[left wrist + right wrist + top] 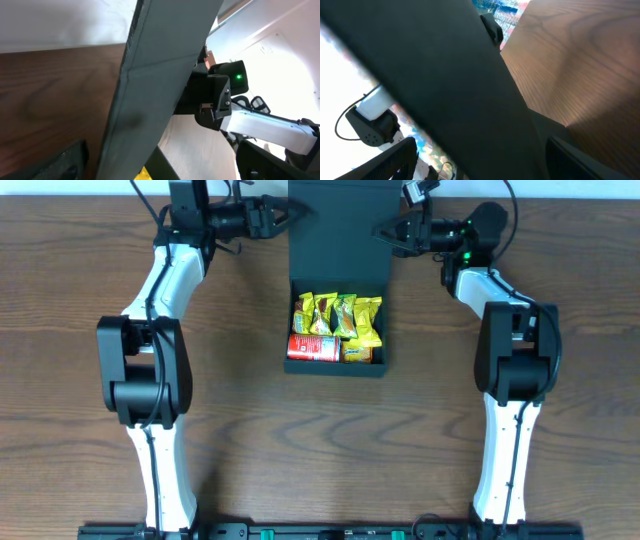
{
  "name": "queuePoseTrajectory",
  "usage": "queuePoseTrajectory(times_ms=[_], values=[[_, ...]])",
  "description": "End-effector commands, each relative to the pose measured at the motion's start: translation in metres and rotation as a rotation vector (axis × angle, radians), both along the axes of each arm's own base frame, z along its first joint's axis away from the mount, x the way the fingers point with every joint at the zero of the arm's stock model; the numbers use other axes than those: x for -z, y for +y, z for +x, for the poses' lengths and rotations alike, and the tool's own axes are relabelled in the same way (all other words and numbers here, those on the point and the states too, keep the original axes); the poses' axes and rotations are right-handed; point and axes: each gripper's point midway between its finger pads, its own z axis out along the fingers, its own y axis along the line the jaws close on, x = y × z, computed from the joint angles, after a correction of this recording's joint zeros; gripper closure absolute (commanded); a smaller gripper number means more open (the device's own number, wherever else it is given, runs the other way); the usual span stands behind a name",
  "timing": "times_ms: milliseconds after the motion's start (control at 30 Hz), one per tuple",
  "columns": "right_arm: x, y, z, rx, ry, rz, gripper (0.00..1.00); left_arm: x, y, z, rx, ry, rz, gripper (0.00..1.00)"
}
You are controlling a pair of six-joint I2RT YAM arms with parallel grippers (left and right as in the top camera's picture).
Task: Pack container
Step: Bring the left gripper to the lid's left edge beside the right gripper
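The dark teal container (pixel 335 370) sits at the table's middle back, its box open. Its hinged lid (pixel 340 225) stands raised behind the box. Inside lie several yellow snack packets (pixel 340 315) and a red can (pixel 312 348). My left gripper (pixel 292 220) is at the lid's left edge with its fingers spread. My right gripper (pixel 383 228) is at the lid's right edge. In the right wrist view the lid (pixel 470 100) fills the space between the two wide-apart fingers (pixel 490 157). In the left wrist view the lid (pixel 155 75) is close ahead and both fingers show.
The brown wooden table (pixel 90 430) spreads around the box. Both white arms reach along the table's sides, left (pixel 150 370) and right (pixel 515 370). The table's back edge runs just behind the lid.
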Motion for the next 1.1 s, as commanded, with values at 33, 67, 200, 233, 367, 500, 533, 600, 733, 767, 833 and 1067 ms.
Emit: queuePoseTrajectory(times_ms=[33, 67, 200, 233, 367, 500, 533, 600, 733, 767, 833, 1067], values=[[0.000, 0.012, -0.006, -0.035, 0.008, -0.004, 0.19, -0.004, -0.007, -0.003, 0.029, -0.035, -0.002, 0.05], [0.000, 0.012, -0.006, -0.035, 0.008, -0.005, 0.19, -0.004, -0.007, -0.004, 0.039, -0.035, -0.006, 0.05], [0.000, 0.012, -0.006, -0.034, 0.014, -0.005, 0.19, -0.008, -0.008, -0.013, 0.089, -0.034, -0.028, 0.05], [-0.001, 0.012, -0.006, -0.034, 0.009, -0.004, 0.19, -0.008, -0.008, -0.014, 0.099, -0.034, -0.032, 0.05], [-0.010, 0.010, -0.010, -0.032, -0.016, -0.003, 0.19, -0.013, -0.010, -0.025, 0.164, -0.037, -0.058, 0.05], [-0.020, 0.007, -0.016, -0.027, -0.052, -0.001, 0.19, -0.017, -0.011, -0.035, 0.223, -0.039, -0.083, 0.05], [-0.022, 0.006, -0.017, -0.025, -0.057, -0.001, 0.19, -0.018, -0.011, -0.038, 0.237, -0.039, -0.088, 0.05], [-0.026, 0.005, -0.020, -0.022, -0.070, 0.001, 0.19, -0.020, -0.011, -0.043, 0.264, -0.030, -0.101, 0.04], [-0.028, 0.005, -0.020, -0.018, -0.082, 0.006, 0.20, -0.022, -0.011, -0.047, 0.289, 0.007, -0.117, 0.05], [-0.028, 0.005, -0.020, -0.018, -0.082, 0.005, 0.19, -0.022, -0.011, -0.047, 0.289, 0.007, -0.117, 0.05], [-0.028, 0.005, -0.020, -0.018, -0.083, 0.005, 0.18, -0.022, -0.011, -0.047, 0.288, 0.008, -0.117, 0.05], [-0.028, 0.002, -0.019, -0.013, -0.083, 0.005, 0.22, -0.022, -0.002, -0.044, 0.269, 0.020, -0.119, 0.05]])
